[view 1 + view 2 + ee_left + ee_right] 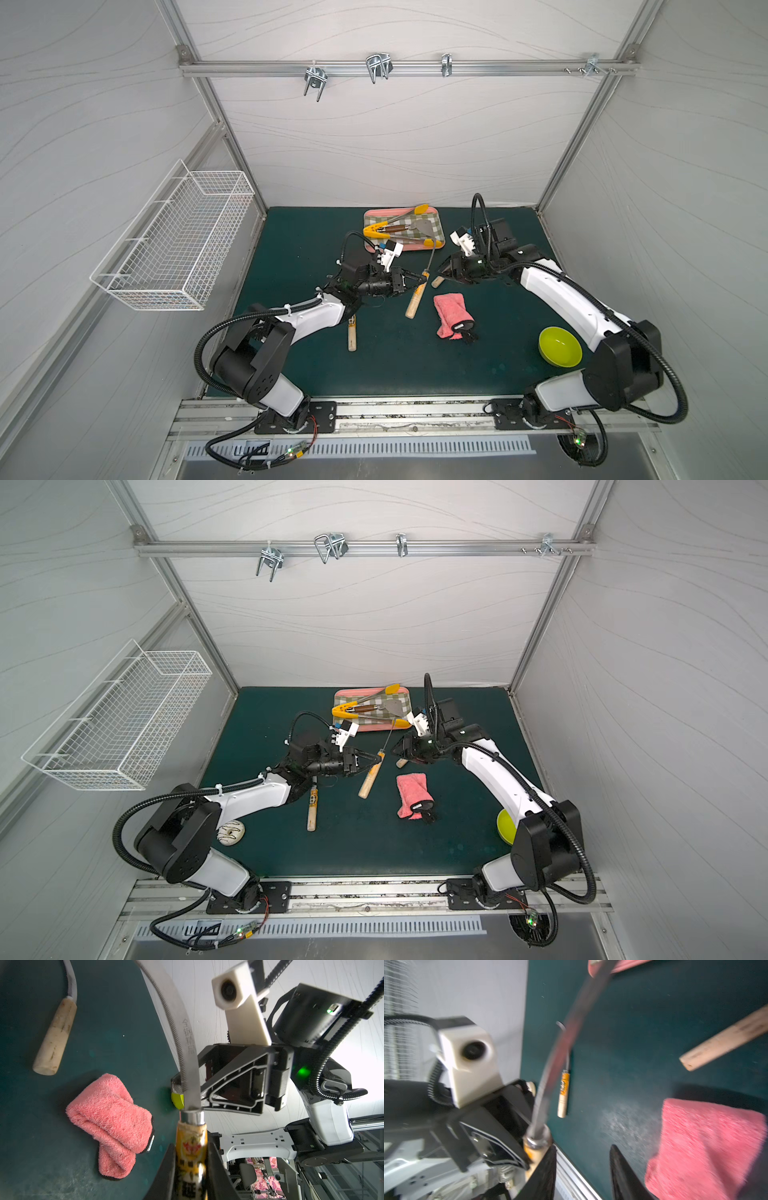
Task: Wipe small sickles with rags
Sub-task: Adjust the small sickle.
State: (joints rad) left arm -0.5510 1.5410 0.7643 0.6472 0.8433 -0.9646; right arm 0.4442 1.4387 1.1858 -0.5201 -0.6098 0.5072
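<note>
L gripper (420,279) was clamped on one sickle (415,300) at the top of its handle, right on the orange label band. The blade ran up toward the tray (371,216). R gripper (581,1148) sat close by that blade w/ its jaws apart and nothing between them. The rag (451,316) lay folded on the mat (299,249), near the R gripper, gripped by nobody.

To my eye the step was reaching for the held sickle. R should close on the held sickle. L has to hold firm so the handle doesn't twist.

Hard to see: from above, the second sickle (55,1036) was mostly under the R gripper, only its handle butt showing. The third sickle (312,806) lay by the L arm, blade tucked beneath it. Couldn't tell whether the held sickle's butt touched the mat; prob. lifted. R wrist view was blurred.
</note>
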